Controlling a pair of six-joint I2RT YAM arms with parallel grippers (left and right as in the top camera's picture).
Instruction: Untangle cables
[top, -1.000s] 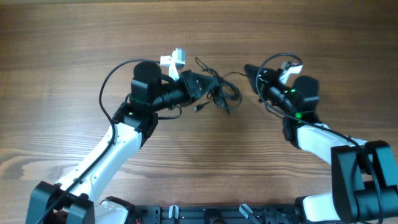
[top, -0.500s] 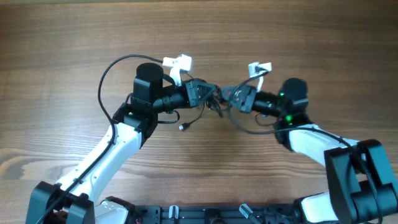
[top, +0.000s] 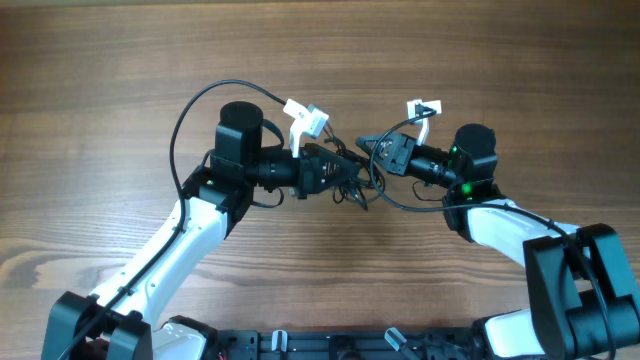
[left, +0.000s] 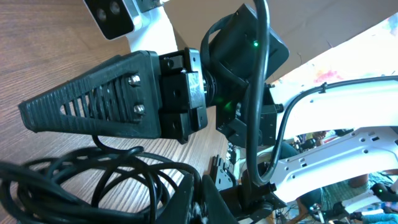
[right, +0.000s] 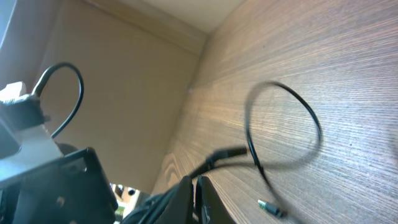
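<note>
The cables (top: 354, 183) are a bunch of thin black cords held between my two grippers at the middle of the table. My left gripper (top: 338, 170) is shut on the bunch from the left. In the left wrist view its fingers (left: 198, 200) pinch strands, and cable loops (left: 93, 177) lie over the wood. My right gripper (top: 377, 150) is shut on the bunch from the right, close to the left one. In the right wrist view its fingers (right: 194, 198) hold a strand; a loose loop (right: 285, 127) and a small plug (right: 270, 208) hang free.
The wooden table (top: 120, 80) spreads all around. The right gripper's black finger (left: 93, 106) fills the left wrist view close ahead. Thicker arm wires arc above each wrist (top: 200, 100). White camera mounts (top: 305, 118) stick up from both wrists.
My right gripper swung left to the bunch, already shut. My left gripper shifted slightly right and down with the cables. The bunch is now slack between them.
</note>
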